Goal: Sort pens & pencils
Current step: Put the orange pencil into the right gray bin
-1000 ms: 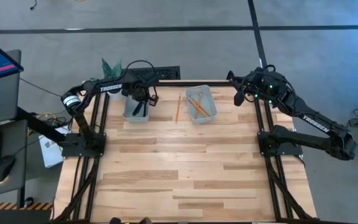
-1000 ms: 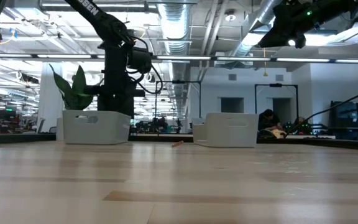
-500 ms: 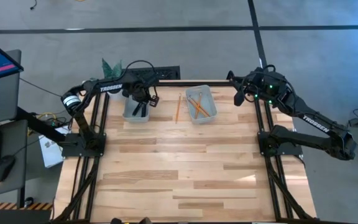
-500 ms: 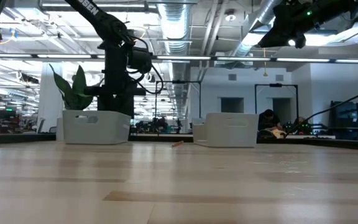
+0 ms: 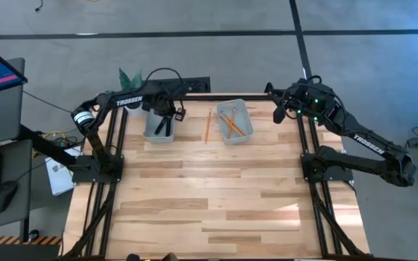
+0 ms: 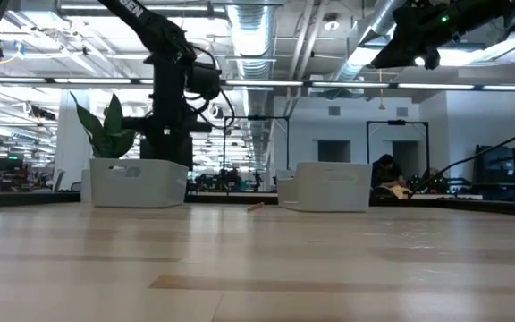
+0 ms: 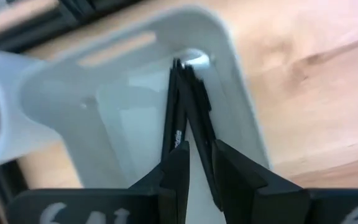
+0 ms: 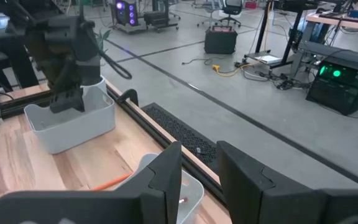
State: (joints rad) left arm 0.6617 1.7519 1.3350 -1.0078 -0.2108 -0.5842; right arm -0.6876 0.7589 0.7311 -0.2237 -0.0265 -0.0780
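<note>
Several pens (image 7: 182,115) in bin (image 7: 235,106), wrist-only view, left pincer (image 7: 199,163) above

Two bins sit side by side at the table's (image 5: 216,196) far edge: pens (image 5: 163,127) in the left bin (image 5: 149,130), pencils (image 5: 231,122) in the right bin (image 5: 246,125), one pencil (image 5: 207,125) lying between them.

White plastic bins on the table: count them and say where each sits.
2. One white plastic bin sits at the table's far edge under the left end effector, holding black pens. The other white plastic bin stands to its right, holding orange wooden pencils.
</note>
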